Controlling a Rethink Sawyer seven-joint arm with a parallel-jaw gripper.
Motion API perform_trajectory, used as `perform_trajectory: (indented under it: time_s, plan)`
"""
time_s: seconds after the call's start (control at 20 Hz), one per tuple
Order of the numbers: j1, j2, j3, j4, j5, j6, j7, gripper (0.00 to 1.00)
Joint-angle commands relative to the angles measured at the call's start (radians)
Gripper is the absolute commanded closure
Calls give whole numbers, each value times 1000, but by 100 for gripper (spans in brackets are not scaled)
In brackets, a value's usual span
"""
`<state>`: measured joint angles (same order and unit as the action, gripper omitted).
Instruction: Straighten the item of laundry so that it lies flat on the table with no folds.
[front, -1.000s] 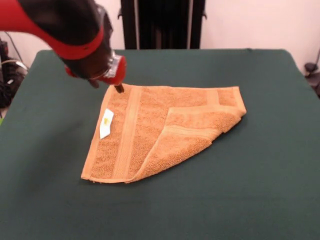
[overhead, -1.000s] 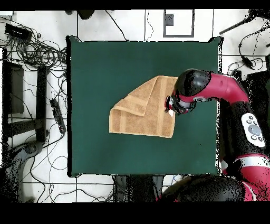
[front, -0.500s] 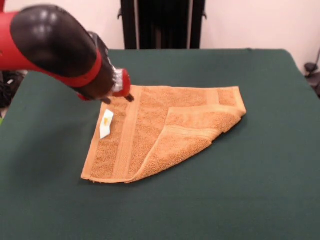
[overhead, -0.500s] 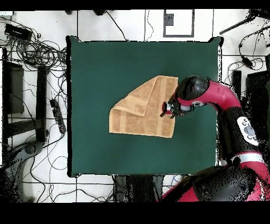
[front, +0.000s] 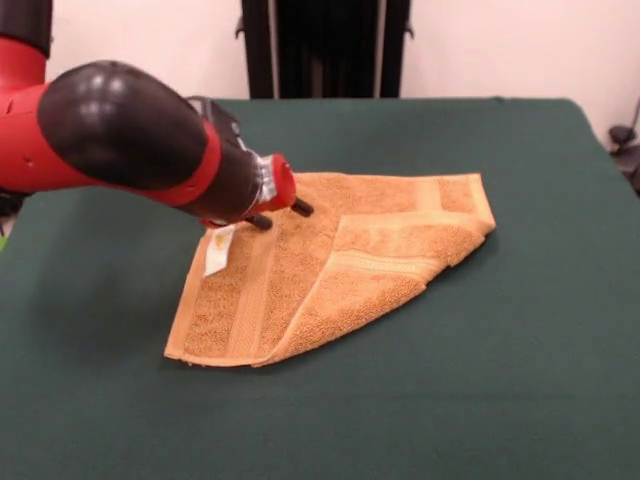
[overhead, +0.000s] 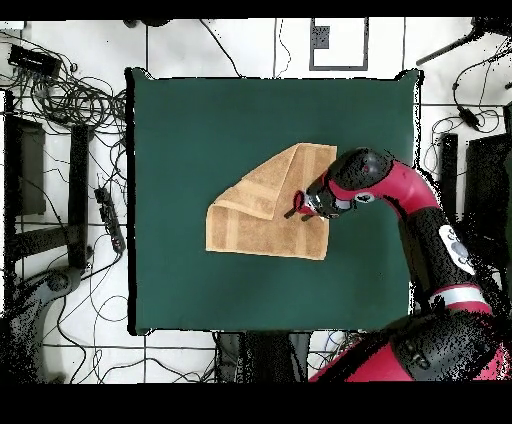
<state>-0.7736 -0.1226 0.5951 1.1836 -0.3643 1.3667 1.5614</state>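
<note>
Nearest the front camera, bare green table runs across the whole foreground. On it, around the middle and somewhat to the picture's left, lies the towel: not flat. One corner is folded over onto the rest, the fold's edge running diagonally from the near corner up toward the far right corner, so the outline reads as a rough triangle. A woven band runs along the left side; the white care tag lies face up just beside that edge, partly under my wrist. Next back, my gripper hangs low over the towel's far left part, its two dark fingertips standing a little apart with nothing between them. I cannot tell whether they touch the cloth. The overhead view places my gripper over the towel, beside the folded flap.
</note>
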Motion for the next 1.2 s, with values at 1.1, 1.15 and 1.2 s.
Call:
perform_trajectory:
  time_s: [1.1, 1.15, 1.2]
  plan:
    - [59, 78, 180, -29, -173, -115, -402, 0]
    - [60, 55, 182, -20, -167, -78, -393, 0]
    - [61, 31, 184, -10, -170, -55, -393, 0]
